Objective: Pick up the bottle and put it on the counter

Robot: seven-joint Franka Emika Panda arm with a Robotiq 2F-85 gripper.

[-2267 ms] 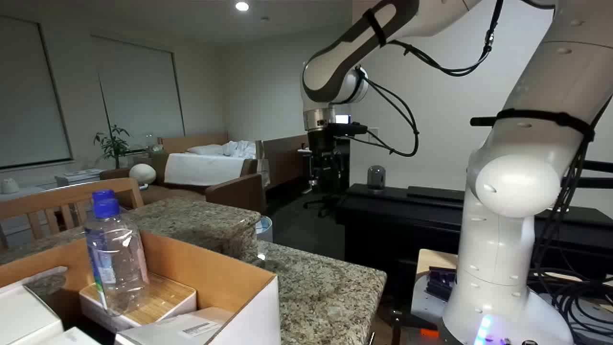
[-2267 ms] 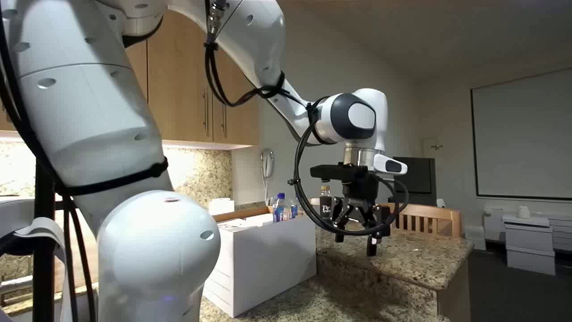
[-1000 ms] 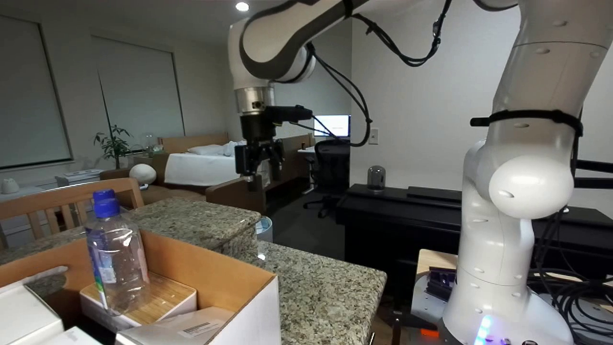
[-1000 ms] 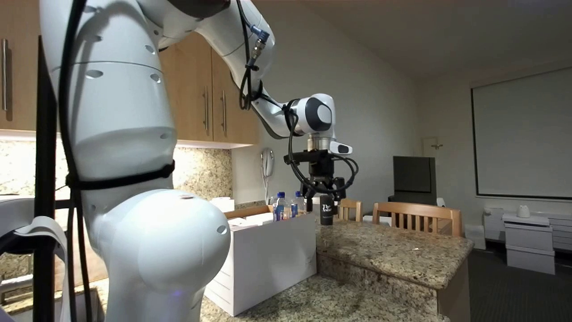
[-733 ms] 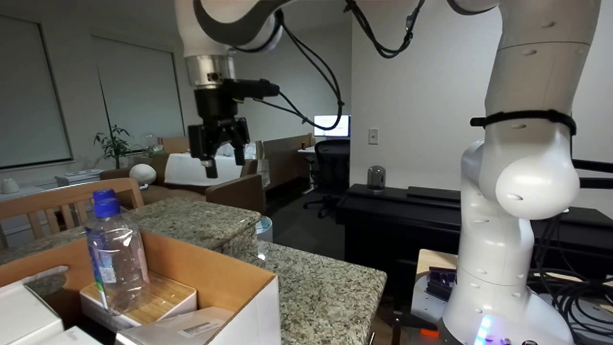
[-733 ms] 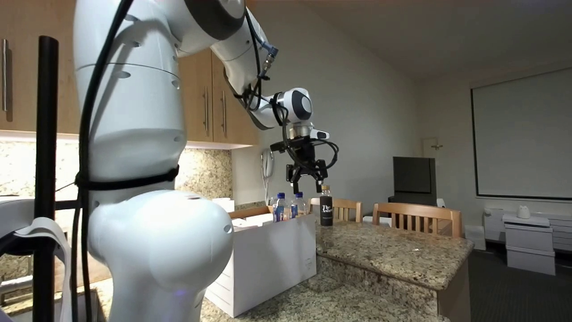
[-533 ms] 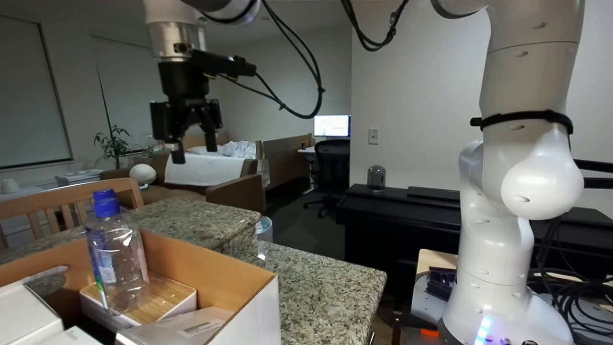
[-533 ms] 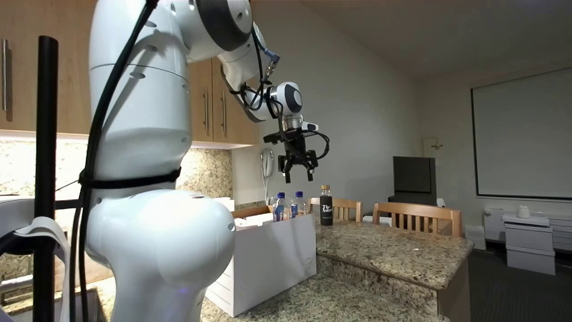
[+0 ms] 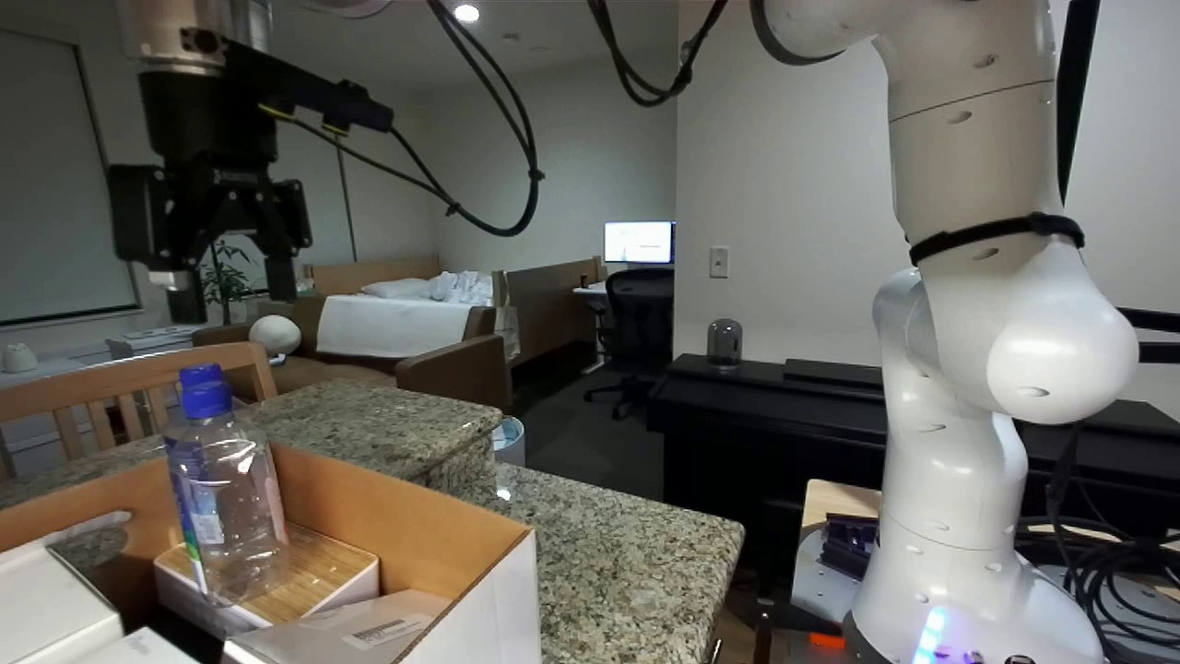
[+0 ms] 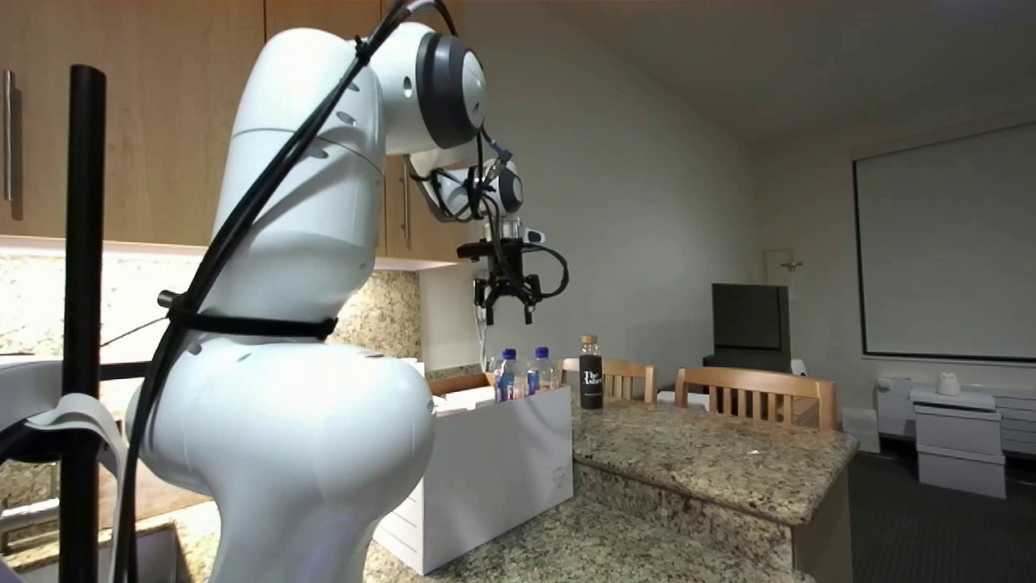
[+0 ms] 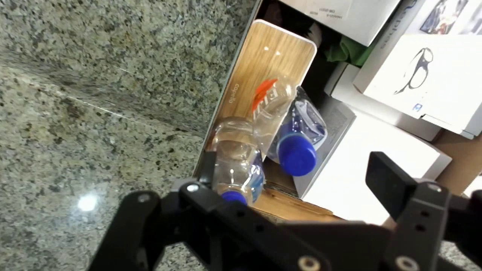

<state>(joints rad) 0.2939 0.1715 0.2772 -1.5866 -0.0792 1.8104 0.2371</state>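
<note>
Two clear plastic bottles with blue caps (image 10: 509,376) (image 10: 541,372) stand side by side in the box; both show some blue and red on their labels. In the wrist view a red patch with white letters shows on clear plastic (image 11: 265,92) between them; I cannot tell which bottle it belongs to. One bottle (image 9: 226,516) hides most of the other in an exterior view. My gripper (image 9: 235,290) is open and empty, well above the box; in the wrist view the blue caps appear between its fingers (image 11: 391,184). The speckled granite counter (image 10: 647,542) lies beside the box.
The white cardboard box (image 10: 502,470) holds a wood-topped case (image 11: 275,49) and white boxes (image 11: 421,79). The counter steps up to a raised ledge (image 10: 712,445). A black corked bottle (image 10: 591,376) stands there, with chairs (image 10: 753,397) behind. Cabinets (image 10: 162,121) hang above.
My gripper has travelled from beyond the raised counter to above the box, moving left in one exterior picture and rising in the other. It stays open. The bottles have not moved.
</note>
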